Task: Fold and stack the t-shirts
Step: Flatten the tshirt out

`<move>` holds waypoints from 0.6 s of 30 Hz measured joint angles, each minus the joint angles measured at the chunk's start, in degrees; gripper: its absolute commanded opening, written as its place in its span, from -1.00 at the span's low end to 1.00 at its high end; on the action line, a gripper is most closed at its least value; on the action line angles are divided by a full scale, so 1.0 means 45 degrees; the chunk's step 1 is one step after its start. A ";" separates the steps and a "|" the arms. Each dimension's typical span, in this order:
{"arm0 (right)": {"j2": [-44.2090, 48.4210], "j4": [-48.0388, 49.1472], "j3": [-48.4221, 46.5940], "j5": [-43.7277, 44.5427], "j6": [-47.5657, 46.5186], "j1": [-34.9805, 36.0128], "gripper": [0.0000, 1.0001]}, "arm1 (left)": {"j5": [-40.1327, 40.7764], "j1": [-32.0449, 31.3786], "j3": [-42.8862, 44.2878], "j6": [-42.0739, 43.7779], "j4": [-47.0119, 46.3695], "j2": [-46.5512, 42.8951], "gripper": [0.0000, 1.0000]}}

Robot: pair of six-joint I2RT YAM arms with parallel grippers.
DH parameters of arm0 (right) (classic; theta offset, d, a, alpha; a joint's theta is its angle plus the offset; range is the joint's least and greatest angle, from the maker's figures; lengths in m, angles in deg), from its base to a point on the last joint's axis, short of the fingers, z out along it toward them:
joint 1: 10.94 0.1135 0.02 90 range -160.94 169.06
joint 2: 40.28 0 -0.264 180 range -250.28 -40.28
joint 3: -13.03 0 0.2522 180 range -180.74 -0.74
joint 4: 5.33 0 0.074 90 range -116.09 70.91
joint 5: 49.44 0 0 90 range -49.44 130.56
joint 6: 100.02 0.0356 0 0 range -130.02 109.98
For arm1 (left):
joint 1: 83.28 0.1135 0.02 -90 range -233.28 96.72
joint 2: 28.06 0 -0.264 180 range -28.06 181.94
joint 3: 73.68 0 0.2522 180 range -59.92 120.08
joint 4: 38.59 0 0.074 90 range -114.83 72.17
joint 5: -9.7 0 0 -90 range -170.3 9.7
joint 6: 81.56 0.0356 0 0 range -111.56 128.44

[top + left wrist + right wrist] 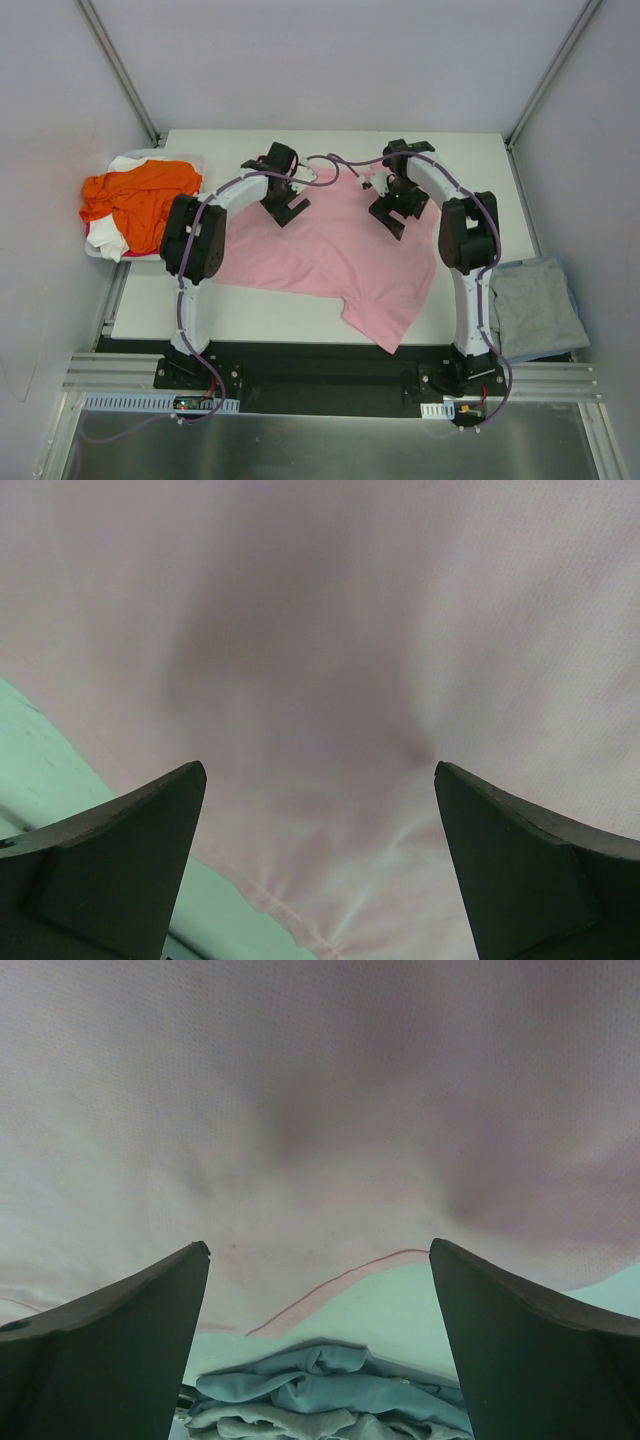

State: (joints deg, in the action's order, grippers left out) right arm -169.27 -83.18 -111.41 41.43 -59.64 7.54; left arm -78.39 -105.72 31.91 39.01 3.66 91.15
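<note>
A light pink t-shirt (335, 255) lies spread on the white table, one corner hanging toward the near edge. My left gripper (287, 208) hovers over its upper left part, open and empty; the left wrist view shows pink cloth (330, 660) between the wide-apart fingers (110, 860). My right gripper (388, 215) hovers over the shirt's upper right part, open and empty; the right wrist view shows pink cloth (300, 1110) and its hem. An orange t-shirt (135, 195) lies crumpled over a white one (108, 240) at the left. A grey-blue t-shirt (535, 305) lies folded at the right, also in the right wrist view (320, 1400).
A white tray (195, 160) at the table's left edge holds the orange and white shirts. White enclosure walls stand on three sides. A metal rail (330, 385) runs along the near edge where the arm bases are bolted.
</note>
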 measured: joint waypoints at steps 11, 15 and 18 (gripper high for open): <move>-0.0015 -0.0291 0.0457 0.0107 -0.0471 0.0000 0.93 | -0.0719 0.0000 0.0005 -0.0335 0.0665 0.0112 0.98; -0.0015 -0.0291 0.0699 0.0335 -0.0481 0.0000 0.93 | -0.0821 0.0000 0.0005 -0.0364 0.0971 0.0185 0.99; -0.0019 -0.0296 0.0748 0.0515 -0.0500 0.0005 0.93 | -0.1001 0.0000 0.0005 -0.0413 0.1137 0.0272 0.99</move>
State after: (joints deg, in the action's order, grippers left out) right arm -169.35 -84.52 -108.04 43.74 -61.90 7.57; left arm -82.89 -105.72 31.94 37.15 8.77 92.38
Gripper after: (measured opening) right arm 0.967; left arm 0.993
